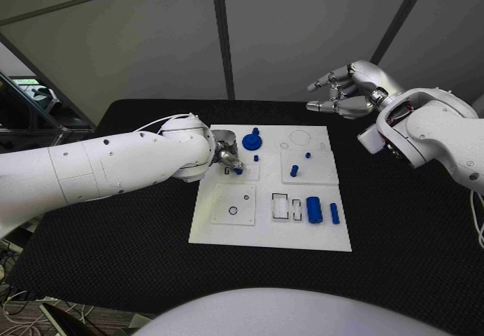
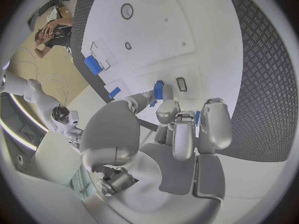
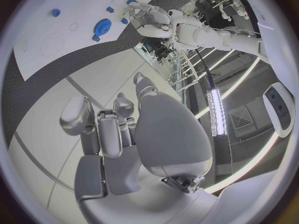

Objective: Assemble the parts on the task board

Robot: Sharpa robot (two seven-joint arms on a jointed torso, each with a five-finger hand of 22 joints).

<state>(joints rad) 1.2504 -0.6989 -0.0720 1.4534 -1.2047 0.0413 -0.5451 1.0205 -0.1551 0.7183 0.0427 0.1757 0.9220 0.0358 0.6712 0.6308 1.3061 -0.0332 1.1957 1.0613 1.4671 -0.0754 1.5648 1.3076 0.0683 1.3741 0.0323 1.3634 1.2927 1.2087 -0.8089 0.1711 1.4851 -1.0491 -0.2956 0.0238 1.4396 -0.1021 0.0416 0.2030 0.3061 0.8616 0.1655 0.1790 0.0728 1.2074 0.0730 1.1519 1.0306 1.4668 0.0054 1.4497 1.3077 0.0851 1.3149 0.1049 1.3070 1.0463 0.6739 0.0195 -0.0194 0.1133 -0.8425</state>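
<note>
The white task board (image 1: 272,231) lies mid-table. My left hand (image 1: 227,155) hovers low over its far-left part and pinches a small blue part (image 1: 238,170) between thumb and finger. In the left wrist view that part (image 2: 158,90) hangs just beside a small rectangular slot (image 2: 181,84). A blue gear (image 1: 251,143) stands at the board's far edge, with short blue pegs (image 1: 294,170) near the middle. A blue cylinder (image 1: 315,209) and a thin blue bar (image 1: 333,213) lie at the right. My right hand (image 1: 348,89) is raised beyond the board's far right corner, holding nothing, fingers loosely apart.
Two rectangular slots (image 1: 287,207) and a round hole (image 1: 233,210) sit in the board's near half. Black matting (image 1: 121,238) surrounds the board. My left forearm (image 1: 111,168) crosses the table's left side. The right wrist view shows the gear (image 3: 101,26) from afar.
</note>
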